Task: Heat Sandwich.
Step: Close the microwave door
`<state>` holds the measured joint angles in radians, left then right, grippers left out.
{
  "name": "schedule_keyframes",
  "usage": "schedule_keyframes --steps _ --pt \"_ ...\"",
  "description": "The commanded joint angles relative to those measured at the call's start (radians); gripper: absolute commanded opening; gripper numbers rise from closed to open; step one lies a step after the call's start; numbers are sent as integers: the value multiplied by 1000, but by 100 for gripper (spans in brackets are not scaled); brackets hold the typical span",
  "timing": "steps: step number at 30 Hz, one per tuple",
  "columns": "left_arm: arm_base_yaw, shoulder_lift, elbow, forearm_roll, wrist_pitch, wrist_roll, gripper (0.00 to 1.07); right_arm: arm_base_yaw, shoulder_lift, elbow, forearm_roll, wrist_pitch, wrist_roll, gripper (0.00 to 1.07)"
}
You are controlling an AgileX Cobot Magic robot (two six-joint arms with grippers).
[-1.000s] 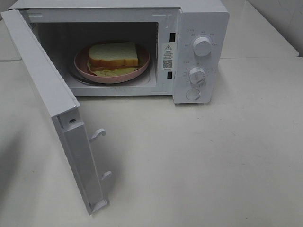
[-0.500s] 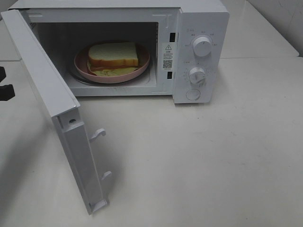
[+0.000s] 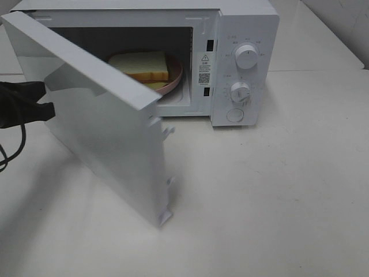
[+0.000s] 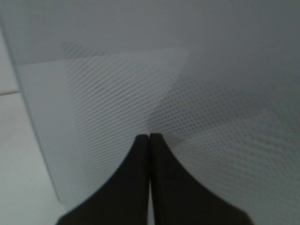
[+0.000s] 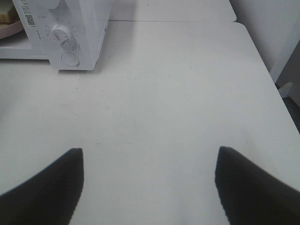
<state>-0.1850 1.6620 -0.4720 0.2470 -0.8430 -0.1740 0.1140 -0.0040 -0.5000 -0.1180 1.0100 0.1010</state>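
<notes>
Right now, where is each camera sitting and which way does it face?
Left wrist: on the left arm, facing the microwave door up close; shut left tool close to it.
Right wrist: on the right arm, looking across the table to the microwave; open right tool shows.
Exterior high: above, looking down on microwave, sandwich, left tool.
Shared: exterior and right wrist both show the dials.

the microwave door [image 3: 104,115] hides one side of the sandwich [image 3: 141,64] and most of the pink plate [image 3: 174,78] behind it; outside the door, the left gripper [image 3: 46,99] is cut off at the picture's edge.
</notes>
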Motion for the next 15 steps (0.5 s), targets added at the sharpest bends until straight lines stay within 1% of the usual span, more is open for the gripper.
schedule_keyframes --steps 1,3,4,7,10,12,15 --pt "-40 18 -37 21 -19 -5 0 -8 -26 1 -2 -12 -1 75" --pt "-51 24 -46 20 -17 -5 0 -8 -26 1 -2 -12 -1 75" --pt "-72 42 -66 18 -11 -5 0 -8 -26 1 -2 -12 -1 75" --pt "-102 70 -102 13 -7 -5 0 -8 -26 1 -2 -12 -1 75" --pt "-115 82 -118 10 -2 -6 0 -8 -26 1 -2 -12 -1 75" --pt "-136 93 -147 -17 19 -6 0 -8 -26 1 -2 -12 -1 75" --pt "-151 101 -168 -33 19 -6 0 -8 -26 1 -2 -12 -1 75"
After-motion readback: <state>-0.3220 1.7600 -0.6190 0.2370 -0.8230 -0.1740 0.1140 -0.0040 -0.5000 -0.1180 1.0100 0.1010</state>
